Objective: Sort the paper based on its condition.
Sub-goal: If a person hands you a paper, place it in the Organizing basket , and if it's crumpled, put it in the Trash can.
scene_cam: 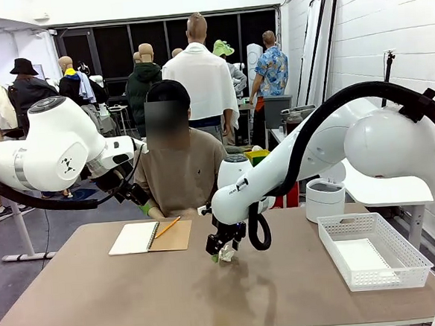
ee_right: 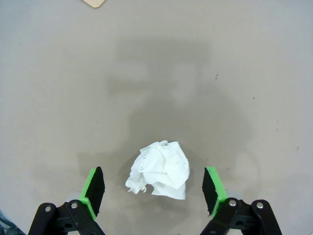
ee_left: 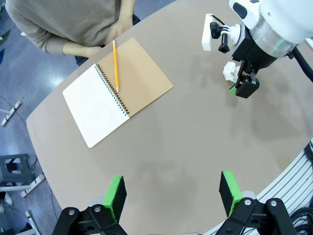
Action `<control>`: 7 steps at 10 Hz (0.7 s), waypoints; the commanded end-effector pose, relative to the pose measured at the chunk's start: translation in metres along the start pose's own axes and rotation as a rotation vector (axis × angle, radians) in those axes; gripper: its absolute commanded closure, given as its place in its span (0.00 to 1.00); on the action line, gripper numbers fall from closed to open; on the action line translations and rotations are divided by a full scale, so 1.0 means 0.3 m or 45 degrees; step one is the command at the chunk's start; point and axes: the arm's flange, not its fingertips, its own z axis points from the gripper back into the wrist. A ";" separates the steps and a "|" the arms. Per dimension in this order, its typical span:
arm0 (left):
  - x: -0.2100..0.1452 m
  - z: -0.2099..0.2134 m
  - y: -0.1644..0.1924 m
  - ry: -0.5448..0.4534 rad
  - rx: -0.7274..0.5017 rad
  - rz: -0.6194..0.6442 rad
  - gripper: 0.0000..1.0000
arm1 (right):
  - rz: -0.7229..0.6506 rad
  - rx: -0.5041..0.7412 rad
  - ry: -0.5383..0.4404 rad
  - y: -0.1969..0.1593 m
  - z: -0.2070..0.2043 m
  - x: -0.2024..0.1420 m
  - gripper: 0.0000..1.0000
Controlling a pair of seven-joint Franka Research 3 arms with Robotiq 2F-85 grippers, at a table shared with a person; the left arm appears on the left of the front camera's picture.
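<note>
A crumpled ball of white paper (ee_right: 159,169) lies on the brown table, and my right gripper (ee_right: 153,190) stands open around it, one green pad (ee_right: 94,188) on each side, neither touching it. From the front, the ball (scene_cam: 225,254) sits mid-table just under the right gripper (scene_cam: 222,249). A flat white sheet (scene_cam: 362,257) lies in the white basket (scene_cam: 415,268) at the right. My left gripper (ee_left: 171,193) hangs open and empty well above the table; in the front view the left gripper (scene_cam: 134,193) is up near the person.
An open spiral notebook (scene_cam: 149,237) with a yellow pencil (scene_cam: 166,227) across it lies at the far left-centre, right in front of the seated person. A white round bin (scene_cam: 324,199) stands on the table near its far right corner.
</note>
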 end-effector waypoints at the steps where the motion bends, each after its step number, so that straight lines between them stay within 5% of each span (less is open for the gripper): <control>1: -0.002 0.000 0.007 0.002 0.007 -0.006 0.00 | -0.007 -0.056 0.018 -0.005 -0.010 0.028 0.00; 2: -0.002 0.000 0.007 0.002 0.007 -0.006 0.00 | -0.011 -0.057 0.031 -0.013 -0.017 0.032 0.00; 4: -0.002 0.000 0.007 0.002 0.007 -0.006 0.00 | -0.019 -0.062 0.029 -0.016 -0.024 0.039 0.28; 6: -0.002 0.000 0.007 0.002 0.007 -0.006 0.00 | -0.010 -0.041 0.024 -0.020 -0.027 0.046 0.28; 7: -0.002 0.000 0.007 0.002 0.007 -0.006 0.00 | -0.008 -0.048 0.023 -0.018 -0.027 0.045 0.43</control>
